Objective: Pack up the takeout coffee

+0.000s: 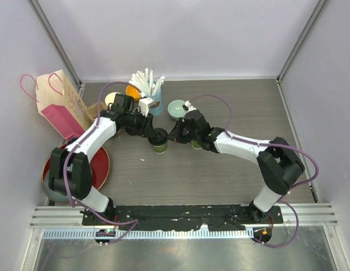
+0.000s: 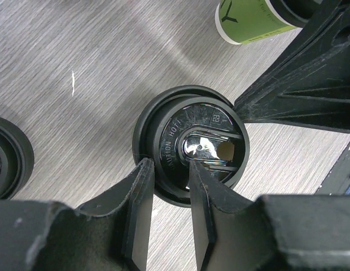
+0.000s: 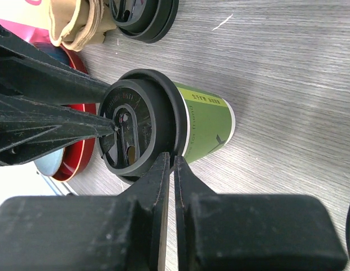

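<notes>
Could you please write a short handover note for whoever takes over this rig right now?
Left claw: straddles the rim of the lid on the centre cup, one finger on top, one outside; grip unclear.
Right claw: shut, tips against the same lid's rim.
Second cup: on the table close by.
Done: the centre cup wears its lid.
Left: probably press that lid home, then move both cups into the paper bag at the left; neither is in it yet.
</notes>
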Controlling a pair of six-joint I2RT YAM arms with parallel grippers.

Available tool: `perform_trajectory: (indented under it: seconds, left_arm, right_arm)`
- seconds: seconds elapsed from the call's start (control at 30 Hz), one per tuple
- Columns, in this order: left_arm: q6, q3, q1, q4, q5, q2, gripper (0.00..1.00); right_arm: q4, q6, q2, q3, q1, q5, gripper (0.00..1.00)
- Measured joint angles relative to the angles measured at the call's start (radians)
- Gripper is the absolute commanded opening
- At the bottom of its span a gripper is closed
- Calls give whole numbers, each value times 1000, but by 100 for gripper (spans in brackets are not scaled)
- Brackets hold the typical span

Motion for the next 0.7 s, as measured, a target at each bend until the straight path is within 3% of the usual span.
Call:
perform_trajectory:
  seconds: [0.3,0.7]
  left_arm:
    - [23,-3,13,-42,33,-25,47]
    - [-7,10,5,-202,82,-79,50]
  right_arm:
    - [-155,-109,54,144,9,24,3]
    - [-270,-288,111,269,9,35,8]
